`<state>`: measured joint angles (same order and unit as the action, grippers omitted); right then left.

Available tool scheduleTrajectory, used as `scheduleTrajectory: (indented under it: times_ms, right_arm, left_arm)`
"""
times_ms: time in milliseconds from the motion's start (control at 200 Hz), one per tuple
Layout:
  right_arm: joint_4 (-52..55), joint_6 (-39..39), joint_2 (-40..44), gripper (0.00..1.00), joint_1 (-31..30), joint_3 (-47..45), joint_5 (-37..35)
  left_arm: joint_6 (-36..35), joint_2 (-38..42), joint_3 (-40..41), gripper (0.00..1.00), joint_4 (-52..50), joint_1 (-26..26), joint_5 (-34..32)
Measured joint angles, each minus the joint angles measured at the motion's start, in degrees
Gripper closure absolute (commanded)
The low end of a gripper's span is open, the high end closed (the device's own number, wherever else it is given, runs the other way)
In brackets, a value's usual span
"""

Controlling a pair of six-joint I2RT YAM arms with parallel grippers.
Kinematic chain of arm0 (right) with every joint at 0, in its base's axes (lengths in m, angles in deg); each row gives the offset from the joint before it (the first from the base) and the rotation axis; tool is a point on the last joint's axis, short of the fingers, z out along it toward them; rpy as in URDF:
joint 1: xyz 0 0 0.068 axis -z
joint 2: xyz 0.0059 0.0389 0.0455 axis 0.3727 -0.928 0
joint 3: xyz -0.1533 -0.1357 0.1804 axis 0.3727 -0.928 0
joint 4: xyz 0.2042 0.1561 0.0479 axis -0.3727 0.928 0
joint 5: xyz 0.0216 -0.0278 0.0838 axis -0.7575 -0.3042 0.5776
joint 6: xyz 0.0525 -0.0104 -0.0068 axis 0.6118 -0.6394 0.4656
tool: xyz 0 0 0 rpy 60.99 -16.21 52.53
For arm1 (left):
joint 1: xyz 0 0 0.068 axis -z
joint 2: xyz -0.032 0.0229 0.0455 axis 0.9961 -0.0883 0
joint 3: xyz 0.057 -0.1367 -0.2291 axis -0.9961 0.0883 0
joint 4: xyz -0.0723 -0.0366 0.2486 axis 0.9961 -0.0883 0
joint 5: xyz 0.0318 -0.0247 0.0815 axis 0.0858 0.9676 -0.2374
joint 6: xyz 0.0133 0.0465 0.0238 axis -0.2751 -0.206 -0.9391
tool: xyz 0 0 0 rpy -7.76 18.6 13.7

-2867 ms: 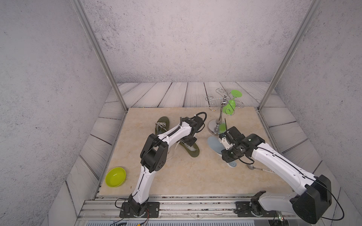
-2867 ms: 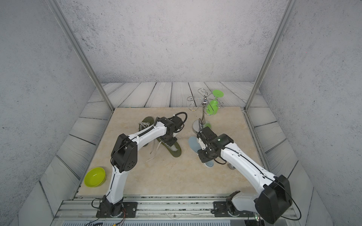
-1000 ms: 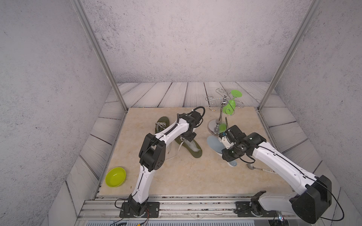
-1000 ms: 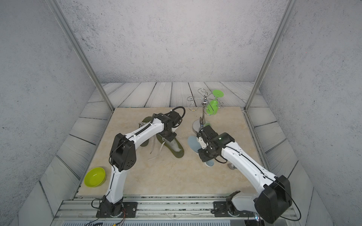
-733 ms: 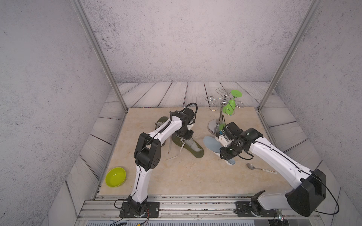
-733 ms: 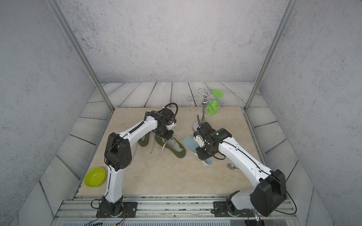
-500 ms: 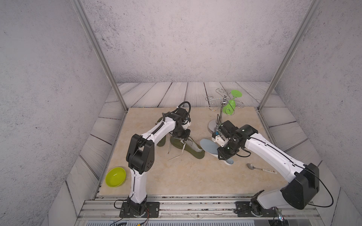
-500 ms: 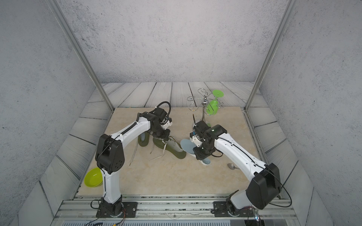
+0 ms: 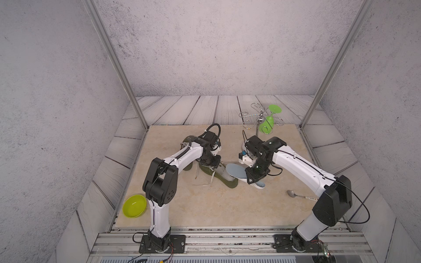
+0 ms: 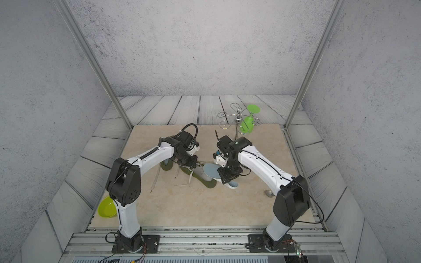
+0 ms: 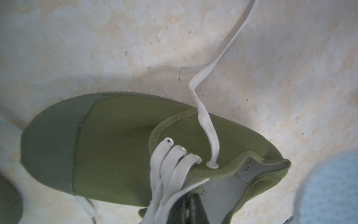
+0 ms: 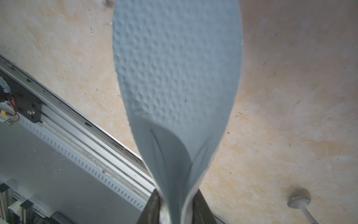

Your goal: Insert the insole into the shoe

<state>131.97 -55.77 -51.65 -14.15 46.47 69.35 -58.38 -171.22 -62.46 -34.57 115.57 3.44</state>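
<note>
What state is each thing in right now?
shoe: on the mat, laces loose
insole: lifted, pinched into a fold, not yet inside
left gripper: shut on the shoe's tongue
right gripper: shut on the insole
green glass: hanging upside down on the rack
bowl: upright, empty
spoon: lying flat

Curled blue insole near olive shoe

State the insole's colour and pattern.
Pale blue-grey insole with a dimpled dot pattern, clearest in the right wrist view.
</note>
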Motion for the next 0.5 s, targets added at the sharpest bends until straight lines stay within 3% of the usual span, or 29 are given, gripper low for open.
scheduleTrajectory:
  times_ms: [500]
  right_arm:
    - [2.69,0.0,-6.78,0.72,-1.57,4.7,4.17]
  left_arm:
    - [1.9,0.04,0.0,1.0,0.92,0.22,0.46]
